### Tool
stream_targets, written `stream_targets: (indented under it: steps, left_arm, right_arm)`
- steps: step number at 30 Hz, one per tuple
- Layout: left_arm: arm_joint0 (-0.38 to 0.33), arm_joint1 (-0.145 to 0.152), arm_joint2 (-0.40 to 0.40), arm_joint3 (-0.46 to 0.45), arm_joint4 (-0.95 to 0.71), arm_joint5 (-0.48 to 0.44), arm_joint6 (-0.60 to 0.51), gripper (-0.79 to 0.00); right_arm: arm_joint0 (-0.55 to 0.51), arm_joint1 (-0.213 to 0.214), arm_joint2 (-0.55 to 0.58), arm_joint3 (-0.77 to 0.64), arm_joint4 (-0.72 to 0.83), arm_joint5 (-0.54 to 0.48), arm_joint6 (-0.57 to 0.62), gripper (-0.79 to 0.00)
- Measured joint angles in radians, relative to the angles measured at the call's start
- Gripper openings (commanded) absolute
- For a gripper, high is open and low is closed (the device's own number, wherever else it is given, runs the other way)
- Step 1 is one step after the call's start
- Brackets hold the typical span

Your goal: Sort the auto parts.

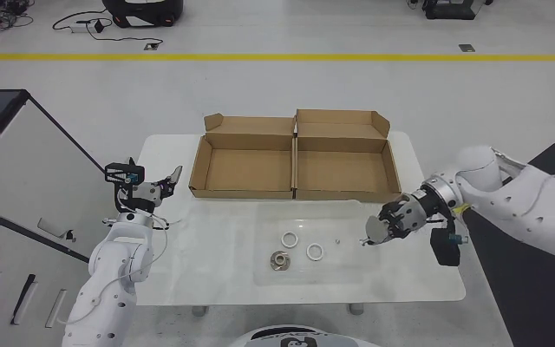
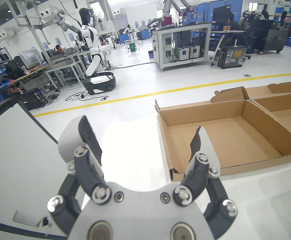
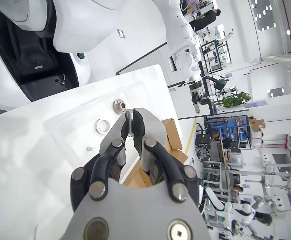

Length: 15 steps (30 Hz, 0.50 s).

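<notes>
Metal bolt (image 3: 129, 123) pinched tight in right gripper (image 3: 131, 113). Picking step looks done. Next: carry to cardboard box (image 1: 342, 169) at 12 o'clock, let go. Left gripper (image 2: 141, 123) wide open, holding nothing.

No lettering, number or label can be read on the cardboard boxes (image 1: 295, 165) or on the table (image 1: 217, 260). In the room behind, a blue partition (image 2: 234, 13) carries white lettering and small blue signs (image 2: 58, 41) hang on posts, all too small to make out with any certainty.
</notes>
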Motion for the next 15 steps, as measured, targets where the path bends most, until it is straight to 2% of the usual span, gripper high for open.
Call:
stream_targets:
  steps: [15]
  left_arm:
    - [0.0,0.0,0.0,0.0,0.0,0.0,0.0,0.0]
  right_arm:
    - [-0.01,-0.003,0.004,-0.006,0.016,0.011,0.017,-0.785]
